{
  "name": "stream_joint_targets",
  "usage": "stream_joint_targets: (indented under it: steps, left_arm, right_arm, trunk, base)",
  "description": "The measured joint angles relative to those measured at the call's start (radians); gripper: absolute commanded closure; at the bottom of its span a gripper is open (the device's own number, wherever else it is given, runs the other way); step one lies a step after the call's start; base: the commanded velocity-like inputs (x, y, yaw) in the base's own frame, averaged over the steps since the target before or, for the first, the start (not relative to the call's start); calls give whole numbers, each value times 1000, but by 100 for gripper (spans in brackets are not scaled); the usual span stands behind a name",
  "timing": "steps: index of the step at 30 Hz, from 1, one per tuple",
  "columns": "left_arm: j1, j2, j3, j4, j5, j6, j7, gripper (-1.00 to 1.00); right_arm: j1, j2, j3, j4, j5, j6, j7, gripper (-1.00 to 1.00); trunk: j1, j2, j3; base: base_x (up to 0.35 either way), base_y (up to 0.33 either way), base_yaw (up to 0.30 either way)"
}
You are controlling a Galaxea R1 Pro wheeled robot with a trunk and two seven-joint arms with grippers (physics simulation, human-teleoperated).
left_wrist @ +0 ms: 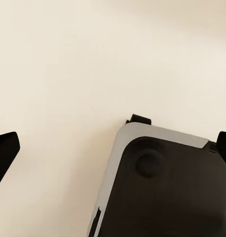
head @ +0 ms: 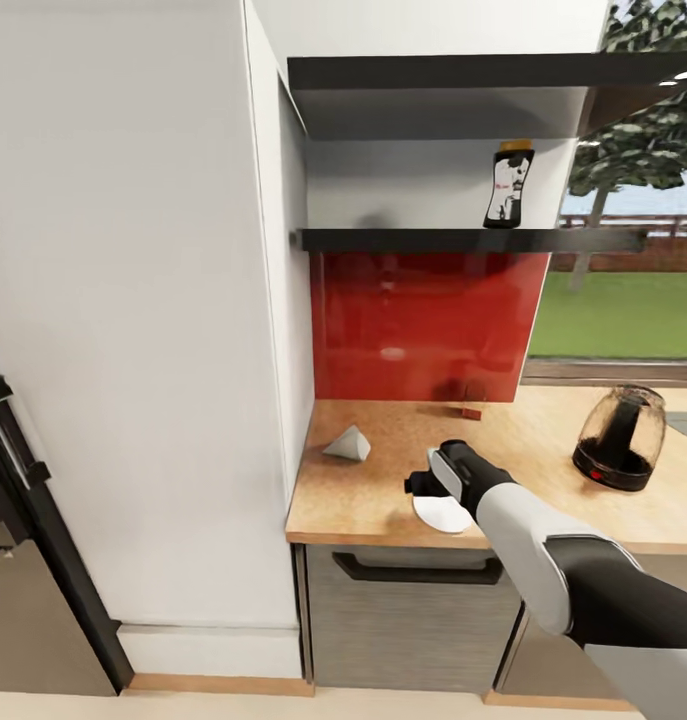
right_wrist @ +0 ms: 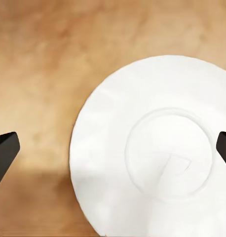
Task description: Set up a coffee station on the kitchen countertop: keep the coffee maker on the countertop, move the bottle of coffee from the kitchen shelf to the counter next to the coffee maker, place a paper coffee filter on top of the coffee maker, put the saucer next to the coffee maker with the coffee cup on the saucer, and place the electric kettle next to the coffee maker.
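Risk here lies with the saucer: it is flat and thin on the counter, close to the front edge, and the right gripper hangs straight above it with fingers spread wide on either side, holding nothing. A pinch from above could, I judge, skid the plate toward the edge or tip it, since little rim stands proud to catch.

The left gripper is likewise spread and empty, pointed at a pale plain surface with part of the robot's own grey-and-black body below.

The wood-look counter also carries the paper coffee filter, lying near the white cabinet wall, and the electric kettle, well off to the right. The bottle of coffee stands on the kitchen shelf, above a red backsplash. A window beyond shows lawn and trees.
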Motion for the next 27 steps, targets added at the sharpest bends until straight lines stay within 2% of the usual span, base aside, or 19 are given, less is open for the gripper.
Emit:
stream_joint_targets:
  steps: [12,16,18,27]
  left_arm:
    - [0,-1,0,0,-2,-3,0,-100]
    - [0,1,0,2,1,-4,0,-100]
    - [0,1,0,4,2,-4,0,-100]
    - [0,3,0,7,2,-4,0,-100]
  right_arm:
    - [0,-7,-1,10,-3,-22,1,-100]
    - [0,-8,-2,18,-4,-5,7,-100]
    - [0,-7,-9,53,-7,36,25,-100]
    - [0,-9,-13,72,-9,59,31,-100]
  trunk:
    - [0,0,0]
    - [0,0,0]
    - [0,0,0]
    - [0,0,0]
  base:
    - [15,0,0]
    - [0,0,0]
    - [0,0,0]
    - [0,0,0]
